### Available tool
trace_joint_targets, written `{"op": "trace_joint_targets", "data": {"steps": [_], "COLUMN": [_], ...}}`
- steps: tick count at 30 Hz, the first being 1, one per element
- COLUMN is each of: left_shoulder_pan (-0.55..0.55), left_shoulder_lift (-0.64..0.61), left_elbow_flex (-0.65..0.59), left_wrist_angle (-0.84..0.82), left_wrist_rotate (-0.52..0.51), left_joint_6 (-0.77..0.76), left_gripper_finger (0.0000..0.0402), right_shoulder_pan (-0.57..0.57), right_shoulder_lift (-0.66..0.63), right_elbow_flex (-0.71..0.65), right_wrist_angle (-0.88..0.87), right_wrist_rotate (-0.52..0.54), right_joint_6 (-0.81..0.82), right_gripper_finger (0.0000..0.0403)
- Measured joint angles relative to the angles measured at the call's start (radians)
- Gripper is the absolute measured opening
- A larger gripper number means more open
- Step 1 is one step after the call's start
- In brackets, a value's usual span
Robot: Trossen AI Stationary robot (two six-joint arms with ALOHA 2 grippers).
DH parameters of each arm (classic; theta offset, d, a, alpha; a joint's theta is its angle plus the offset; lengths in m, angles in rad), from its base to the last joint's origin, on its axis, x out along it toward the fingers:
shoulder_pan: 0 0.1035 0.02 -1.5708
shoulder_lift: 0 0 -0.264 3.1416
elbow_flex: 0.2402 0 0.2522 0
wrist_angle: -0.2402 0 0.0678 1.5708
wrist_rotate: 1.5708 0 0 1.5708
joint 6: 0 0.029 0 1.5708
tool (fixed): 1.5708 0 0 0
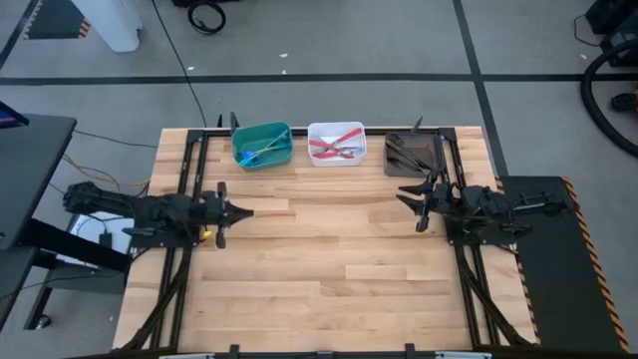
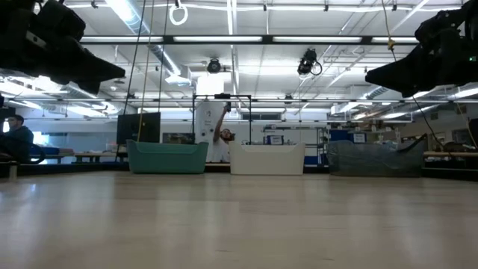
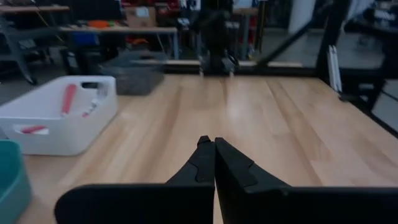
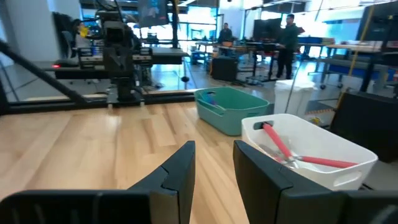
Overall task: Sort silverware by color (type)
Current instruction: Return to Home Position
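Note:
The silverware lies sorted in three bins along the table's far edge. Blue-teal forks (image 1: 255, 152) lie in the teal bin (image 1: 262, 146), red-handled forks (image 1: 335, 146) in the white bin (image 1: 337, 143), dark forks (image 1: 407, 152) in the brown bin (image 1: 412, 155). My left gripper (image 1: 249, 211) hovers at the table's left side, shut and pointing level toward the right, its fingertips (image 3: 214, 144) together with nothing between them. My right gripper (image 1: 403, 199) hovers at the right side, open, pointing level toward the left, with nothing between its fingers (image 4: 214, 152).
Bare wooden tabletop (image 1: 329, 259) stretches between the two arms and toward the near edge. Black frame rails (image 1: 189, 170) run along both sides of the table. People stand at benches in the room beyond the table (image 4: 287, 37).

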Motion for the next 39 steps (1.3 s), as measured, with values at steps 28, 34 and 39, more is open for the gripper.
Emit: {"op": "trace_joint_targets", "data": {"steps": [28, 34, 39], "left_shoulder_pan": [0.032, 0.032, 0.031], "left_shoulder_lift": [-0.186, -0.186, -0.186], "left_elbow_flex": [-0.061, -0.061, -0.062], "left_wrist_angle": [0.066, 0.066, 0.066], "left_wrist_rotate": [0.001, 0.001, 0.001], "left_joint_6": [0.001, 0.0, 0.0], "left_gripper_finger": [0.0007, 0.0007, 0.0007], "right_shoulder_pan": [-0.056, -0.056, -0.056], "right_shoulder_lift": [-0.002, 0.001, 0.001], "right_elbow_flex": [0.0, 0.0, 0.0], "right_wrist_angle": [-0.001, -0.002, -0.001], "right_wrist_rotate": [0.0, 0.0, 0.0], "right_joint_6": [0.0, 0.0, 0.0], "right_gripper_finger": [0.0117, 0.0117, 0.0117]}}
